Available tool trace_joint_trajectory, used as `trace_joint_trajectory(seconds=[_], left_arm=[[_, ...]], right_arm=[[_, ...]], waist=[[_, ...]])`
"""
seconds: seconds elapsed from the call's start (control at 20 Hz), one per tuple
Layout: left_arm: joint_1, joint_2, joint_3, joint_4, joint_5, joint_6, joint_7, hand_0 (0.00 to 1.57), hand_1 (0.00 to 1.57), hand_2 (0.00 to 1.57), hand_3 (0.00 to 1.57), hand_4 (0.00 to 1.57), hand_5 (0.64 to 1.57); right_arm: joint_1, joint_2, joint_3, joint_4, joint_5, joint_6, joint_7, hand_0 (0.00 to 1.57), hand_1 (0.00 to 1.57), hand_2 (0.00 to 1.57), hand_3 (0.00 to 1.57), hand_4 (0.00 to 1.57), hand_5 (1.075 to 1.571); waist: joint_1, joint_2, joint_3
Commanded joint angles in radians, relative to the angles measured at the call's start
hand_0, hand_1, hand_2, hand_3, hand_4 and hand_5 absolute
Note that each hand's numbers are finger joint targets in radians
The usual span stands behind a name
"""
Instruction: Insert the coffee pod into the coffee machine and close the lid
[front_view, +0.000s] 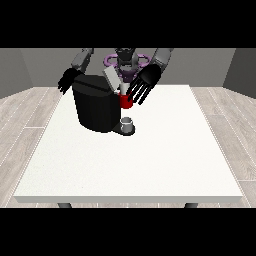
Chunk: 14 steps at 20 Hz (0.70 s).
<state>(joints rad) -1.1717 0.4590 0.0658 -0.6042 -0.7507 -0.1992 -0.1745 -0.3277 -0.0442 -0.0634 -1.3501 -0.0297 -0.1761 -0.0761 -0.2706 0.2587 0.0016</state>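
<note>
A black coffee machine (96, 106) stands on the white table (135, 160), left of centre at the back. Its grey lid (111, 78) is tilted up, open. A red part (125, 101) shows at the machine's right side, under the lid. Whether this is the pod or the pod holder I cannot tell. A small grey cup (127, 123) sits on the machine's base. The hand at the view's right (143, 83) hovers with straight spread fingers just right of the lid, above the red part. The hand at the view's left (66, 80) hangs behind the machine's left edge, fingers relaxed and holding nothing.
The table's front half and right side hold no objects. The robot's torso (126, 62) is directly behind the machine. Wooden floor surrounds the table.
</note>
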Motion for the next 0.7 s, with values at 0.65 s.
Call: trace_joint_trajectory(seconds=[0.65], left_arm=[[0.136,-0.104,0.014,-0.050,0.029,-0.021,0.018,0.00,0.00,0.00,0.00,0.00,1.571]], right_arm=[[0.117,-0.017,-0.057,0.057,-0.058,0.032,-0.041,0.00,0.00,0.00,0.00,0.43,1.571]], waist=[[0.091,-0.178,-0.0014]])
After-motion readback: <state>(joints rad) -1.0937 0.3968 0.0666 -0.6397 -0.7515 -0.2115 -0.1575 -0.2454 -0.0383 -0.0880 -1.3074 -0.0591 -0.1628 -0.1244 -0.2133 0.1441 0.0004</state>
